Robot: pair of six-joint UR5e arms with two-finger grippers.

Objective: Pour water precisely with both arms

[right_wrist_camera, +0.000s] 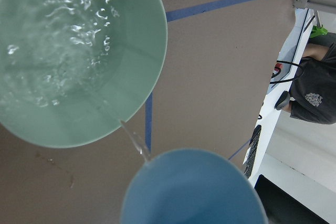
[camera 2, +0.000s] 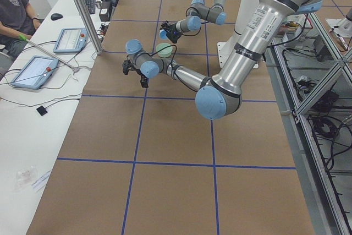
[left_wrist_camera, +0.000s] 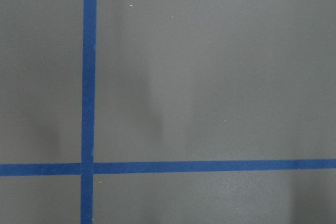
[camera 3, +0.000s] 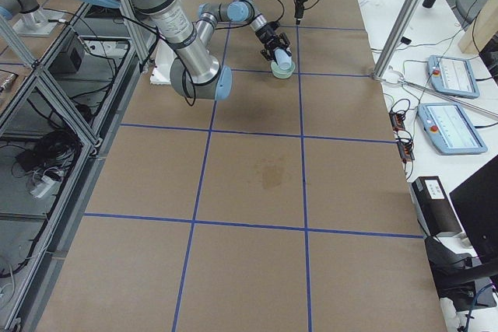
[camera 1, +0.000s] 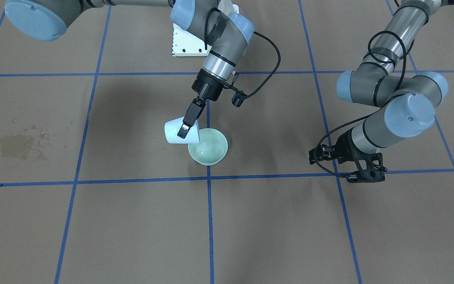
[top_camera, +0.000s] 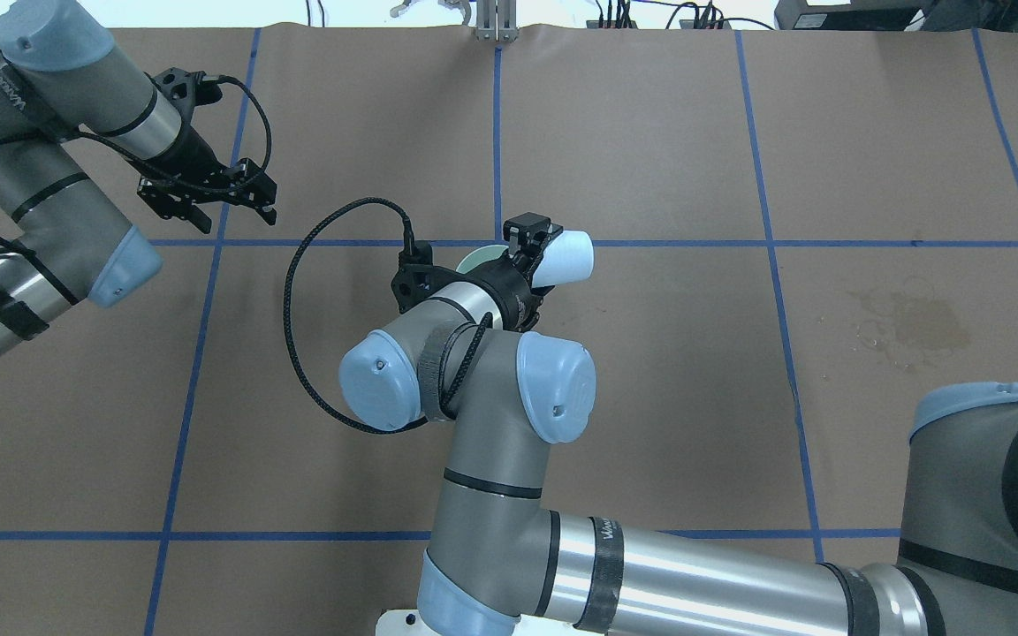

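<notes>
My right gripper is shut on a pale blue cup and holds it tipped on its side over the rim of a light green bowl. In the right wrist view a thin stream of water runs from the cup's lip into the bowl, where the water ripples with white glints. In the overhead view the cup sticks out past the right wrist, which hides most of the bowl. My left gripper is open and empty, well away from the bowl, low over the table.
A dark wet stain marks the brown table cover on my right side. Blue tape lines grid the table. The white pedestal stands behind the bowl. An operator sits at a side desk with tablets.
</notes>
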